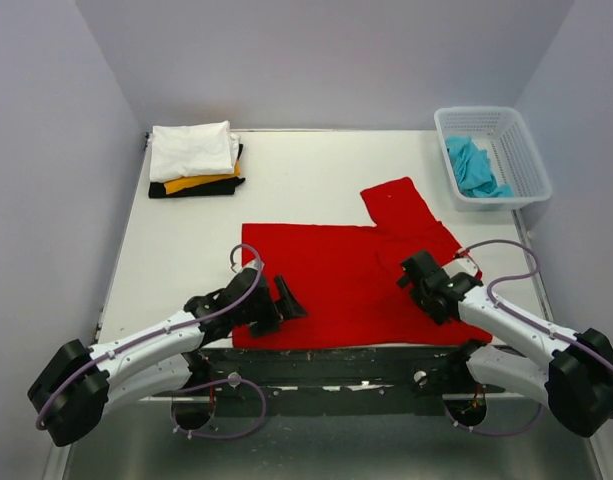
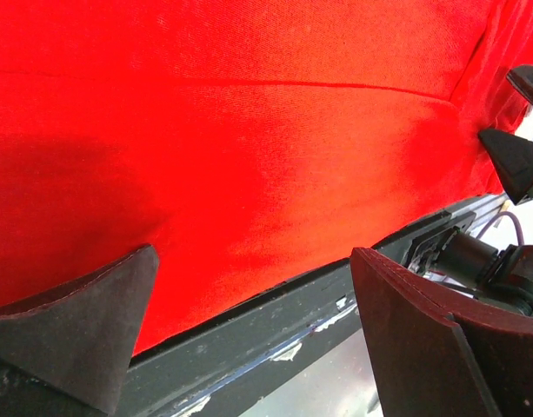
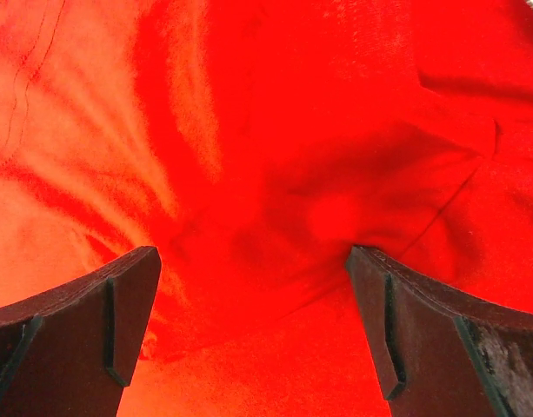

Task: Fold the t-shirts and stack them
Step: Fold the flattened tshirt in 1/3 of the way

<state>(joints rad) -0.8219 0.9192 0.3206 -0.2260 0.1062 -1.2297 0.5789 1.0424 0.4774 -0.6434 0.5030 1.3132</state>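
From above, the bright red cotton t-shirt [image 1: 336, 275] lies spread flat at the near middle of the white counter [image 1: 186, 240], 1 sleeve reaching toward the far right. That layout looks meant to give both arms an edge to take for a fold. The left end effector [image 1: 289, 300] sits low at the shirt's near-left hem and the right end effector [image 1: 414, 272] over its right side, both with fingers apart and holding nothing. At the far left, the folded white t-shirt [image 1: 191, 150] tops the yellow-orange t-shirt [image 1: 198, 183] and the black t-shirt [image 1: 191, 191], likely the stack this one will join. The turquoise t-shirt [image 1: 471, 165] waits crumpled in the white plastic lattice basket [image 1: 476, 111] at the far right.

In the left wrist view, the 2 dark fingers [image 2: 83, 339] straddle the hem where it meets the counter's dark near edge, placed to pinch it.

In the right wrist view, the fingers [image 3: 423, 339] stand wide over rumpled red cloth, none of it gripped.
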